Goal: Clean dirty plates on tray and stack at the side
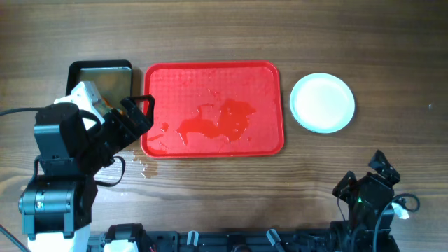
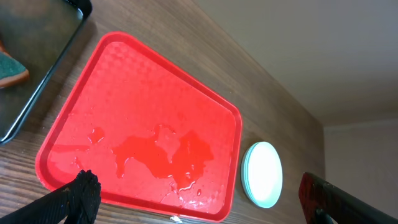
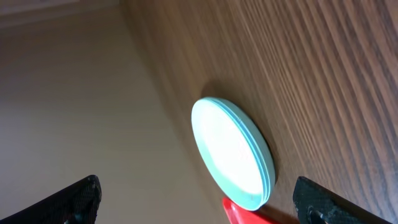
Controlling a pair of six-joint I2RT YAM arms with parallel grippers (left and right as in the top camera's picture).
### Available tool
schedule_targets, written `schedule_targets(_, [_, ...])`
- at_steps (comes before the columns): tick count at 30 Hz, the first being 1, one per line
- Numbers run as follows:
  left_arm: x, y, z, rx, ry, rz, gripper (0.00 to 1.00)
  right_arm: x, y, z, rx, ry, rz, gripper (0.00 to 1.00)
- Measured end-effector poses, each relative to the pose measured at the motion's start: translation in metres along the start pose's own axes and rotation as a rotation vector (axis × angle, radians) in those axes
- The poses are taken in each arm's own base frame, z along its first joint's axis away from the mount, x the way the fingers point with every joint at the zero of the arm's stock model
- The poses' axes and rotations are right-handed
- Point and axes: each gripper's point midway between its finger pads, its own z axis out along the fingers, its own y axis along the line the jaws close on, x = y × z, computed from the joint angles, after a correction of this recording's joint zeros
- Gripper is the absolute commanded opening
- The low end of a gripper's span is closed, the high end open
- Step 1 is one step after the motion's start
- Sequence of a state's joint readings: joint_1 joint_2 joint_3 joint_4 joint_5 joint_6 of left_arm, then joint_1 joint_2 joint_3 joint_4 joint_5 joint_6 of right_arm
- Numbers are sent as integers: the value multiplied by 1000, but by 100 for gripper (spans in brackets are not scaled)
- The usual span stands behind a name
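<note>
The red tray [image 1: 213, 77] lies mid-table with no plates on it, only pools of water [image 1: 217, 122]. It also shows in the left wrist view [image 2: 124, 93]. The white plates [image 1: 322, 102] sit stacked on the table right of the tray, also seen in the left wrist view [image 2: 262, 173] and the right wrist view [image 3: 229, 151]. My left gripper [image 1: 138, 110] is open and empty at the tray's left edge; in its own view the jaws [image 2: 199, 205] are wide apart. My right gripper [image 1: 367, 178] is open and empty near the front right, apart from the plates.
A dark metal pan [image 1: 101, 78] stands left of the tray, partly under my left arm; a green-and-orange sponge [image 2: 9, 70] lies in it. Water drops [image 1: 140, 166] lie on the table in front of the tray's left corner.
</note>
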State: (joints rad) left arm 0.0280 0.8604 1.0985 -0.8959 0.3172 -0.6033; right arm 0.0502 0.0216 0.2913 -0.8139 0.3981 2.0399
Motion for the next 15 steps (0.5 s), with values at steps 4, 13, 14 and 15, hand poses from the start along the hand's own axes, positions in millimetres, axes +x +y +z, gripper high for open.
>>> schedule_targets(4, [0,0,0,0,0,0,100,-3,1,0,-10,-20,14,100])
schedule_targets(13, [0,0,0,0,1,0,100,22,41,13,-232,91,136,100])
schedule_targets(14, [0,0,0,0,0,0,100,25,42,16,-254,111,147,100])
schedule_targets(15, [0,0,0,0,0,0,100,27,41,19,-261,120,151,100])
